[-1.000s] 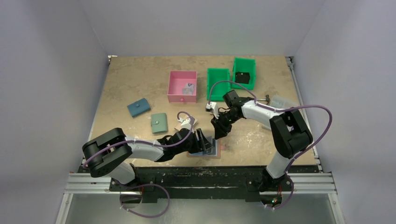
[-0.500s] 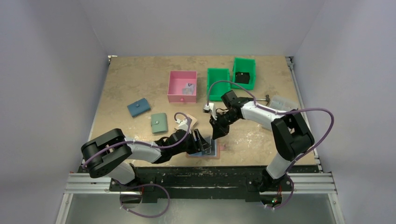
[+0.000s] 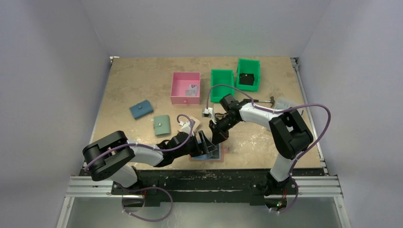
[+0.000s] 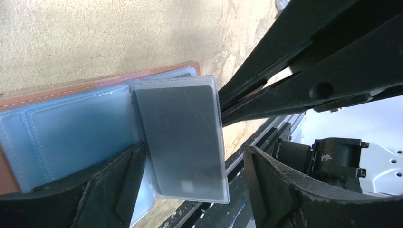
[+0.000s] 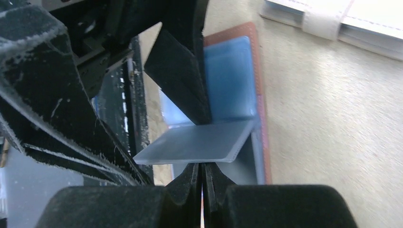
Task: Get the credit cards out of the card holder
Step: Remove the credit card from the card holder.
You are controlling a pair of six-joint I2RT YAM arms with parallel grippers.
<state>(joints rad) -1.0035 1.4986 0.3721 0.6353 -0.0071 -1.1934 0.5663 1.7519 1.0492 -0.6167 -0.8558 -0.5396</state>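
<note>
Terracotta leather with a pale blue lining, the card holder (image 4: 71, 128) lies open and flat at the near edge of the table (image 3: 133, 80), between the two grippers. A clear plastic sleeve (image 4: 219, 161) stands up from it with the black card (image 4: 178, 137) inside.

The right gripper (image 5: 202, 172) has its jaws closed to a sliver on the sleeve's free edge. Its arm folds back from a raised elbow on the right, the wrist dipping down towards the left arm. The left gripper (image 4: 192, 156) gapes wide and grips nothing. One finger lies over the blue lining, the other is off the holder's side, and the sleeve stands between them. Its arm stretches low along the table's front edge.

Only the left wrist view shows the card's dark face (the right wrist sees the sleeve nearly edge-on, a grey strip above its fingertips). Only the overhead view takes in the pink bin (image 3: 185, 88), the green bins (image 3: 222, 85), a blue wallet (image 3: 141, 109) and a sage green wallet (image 3: 162, 124) farther back.
</note>
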